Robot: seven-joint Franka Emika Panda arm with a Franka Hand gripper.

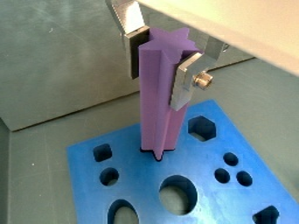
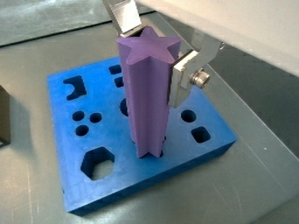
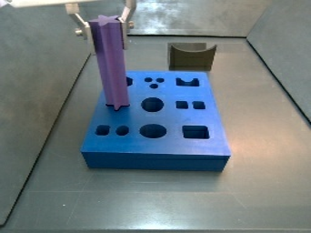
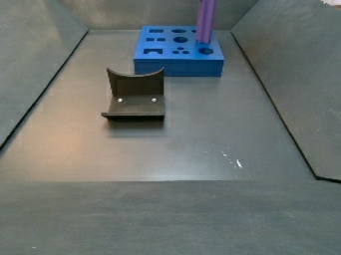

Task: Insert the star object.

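The star object [image 1: 162, 96] is a long purple peg with ridged star-section sides. It stands upright with its lower end in or at a star-shaped hole of the blue block [image 1: 222, 188]. It also shows in a wrist view [image 2: 149, 96] and in both side views [image 3: 111, 68] [image 4: 208, 20]. My gripper [image 1: 162, 54] is shut on the peg's top end, silver fingers [image 1: 184, 83] on two sides; it also shows in a wrist view [image 2: 149, 51]. The blue block [image 3: 158, 136] lies flat with several shaped holes.
A dark brown notched block [image 4: 135, 95] stands on the grey floor apart from the blue block [image 4: 173, 52]; it also shows in a side view [image 3: 190, 55]. Grey walls enclose the floor.
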